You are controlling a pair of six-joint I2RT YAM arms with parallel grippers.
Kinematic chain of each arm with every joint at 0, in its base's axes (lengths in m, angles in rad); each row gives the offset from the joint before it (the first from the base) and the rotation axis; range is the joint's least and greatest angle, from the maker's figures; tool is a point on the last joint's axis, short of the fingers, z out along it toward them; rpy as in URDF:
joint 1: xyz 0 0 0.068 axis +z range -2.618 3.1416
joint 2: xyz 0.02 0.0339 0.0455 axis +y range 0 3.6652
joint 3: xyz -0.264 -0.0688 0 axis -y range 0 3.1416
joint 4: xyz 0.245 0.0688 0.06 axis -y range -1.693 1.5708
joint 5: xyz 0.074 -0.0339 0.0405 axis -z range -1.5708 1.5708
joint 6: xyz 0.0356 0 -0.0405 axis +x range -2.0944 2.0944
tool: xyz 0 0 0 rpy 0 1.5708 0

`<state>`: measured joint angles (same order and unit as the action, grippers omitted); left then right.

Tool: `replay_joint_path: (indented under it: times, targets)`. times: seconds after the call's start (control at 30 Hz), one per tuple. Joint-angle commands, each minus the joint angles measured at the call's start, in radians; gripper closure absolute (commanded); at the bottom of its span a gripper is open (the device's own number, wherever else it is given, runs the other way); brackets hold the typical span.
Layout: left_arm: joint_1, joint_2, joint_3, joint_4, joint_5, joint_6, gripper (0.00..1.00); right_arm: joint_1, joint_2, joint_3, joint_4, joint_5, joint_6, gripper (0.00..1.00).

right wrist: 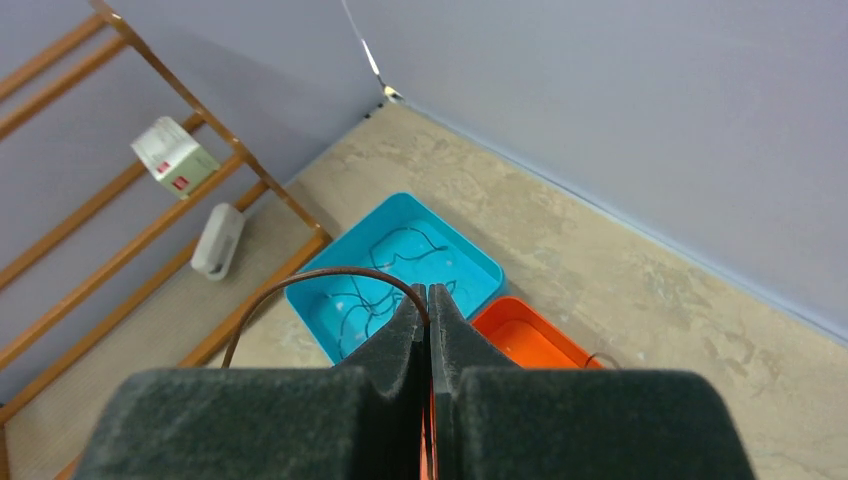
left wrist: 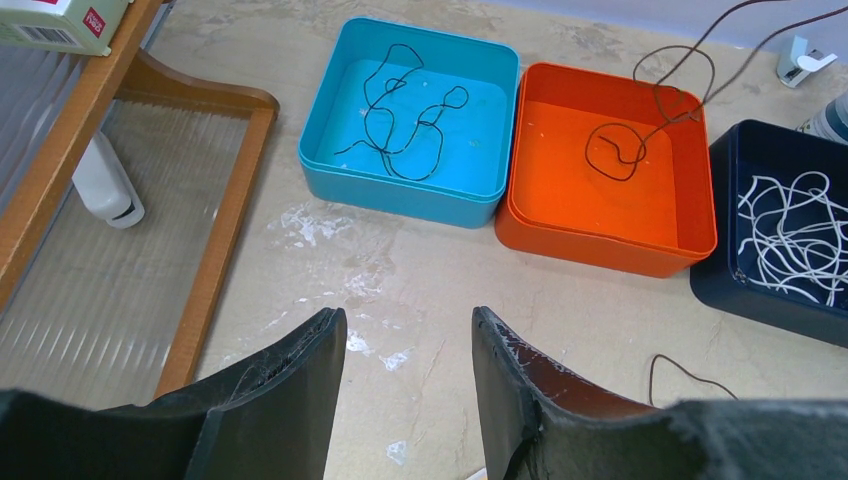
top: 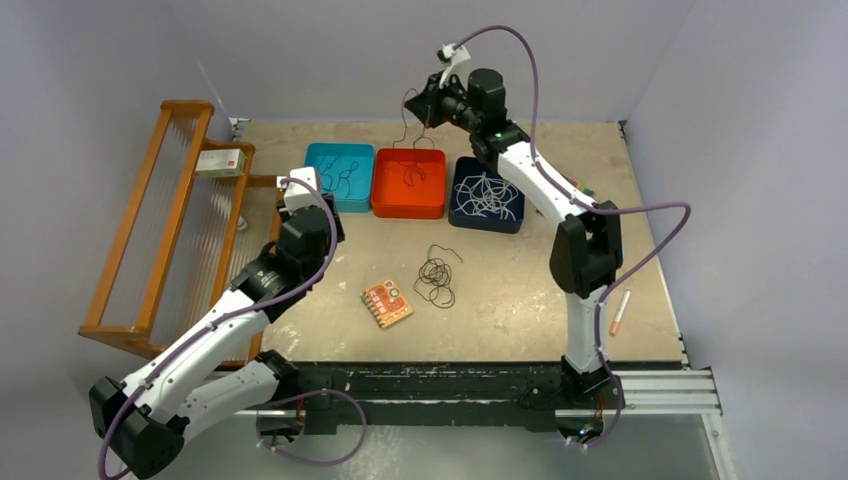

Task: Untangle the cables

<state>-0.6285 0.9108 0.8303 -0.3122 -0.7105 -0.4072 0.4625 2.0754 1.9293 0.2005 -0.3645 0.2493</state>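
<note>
My right fingers pinch a thin dark-brown cable high so its tail feeds into the square orange plastic tray below; my left fingers hover apart.

Beige table, teal bin, orange bin, navy bin, coiled black cable, orange notebook

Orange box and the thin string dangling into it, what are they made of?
The orange box looks like smooth moulded plastic: even colour, rounded corners, a soft shine. The thin string is a dark brown cable, probably a coated wire or a cord. It bends into springy loops, but its inside cannot be seen.
</note>
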Motion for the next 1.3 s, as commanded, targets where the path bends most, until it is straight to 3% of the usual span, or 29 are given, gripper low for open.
replay_joint_path:
  times: [0.0,0.23,0.5,0.8,1.1,1.27]
  targets:
    - [0.006,-0.001,0.040,0.020,0.006,0.011,0.51,0.002,-0.115,-0.051,0.124,-0.049,0.020,1.00]
    - [0.006,0.000,0.040,0.024,0.011,0.010,0.51,0.002,-0.131,-0.079,0.136,-0.057,0.015,1.00]
    - [0.006,0.002,0.040,0.022,0.008,0.014,0.51,0.002,-0.057,-0.088,0.126,-0.060,0.032,1.00]
    - [0.006,0.004,0.042,0.019,0.007,0.014,0.51,0.002,0.062,0.028,0.091,-0.073,0.064,1.00]
    - [0.006,0.000,0.042,0.015,0.001,0.015,0.51,0.002,0.085,-0.022,0.106,-0.078,0.089,1.00]
    - [0.006,0.011,0.044,0.018,0.011,0.014,0.51,0.002,0.155,0.033,0.012,0.033,0.028,1.00]
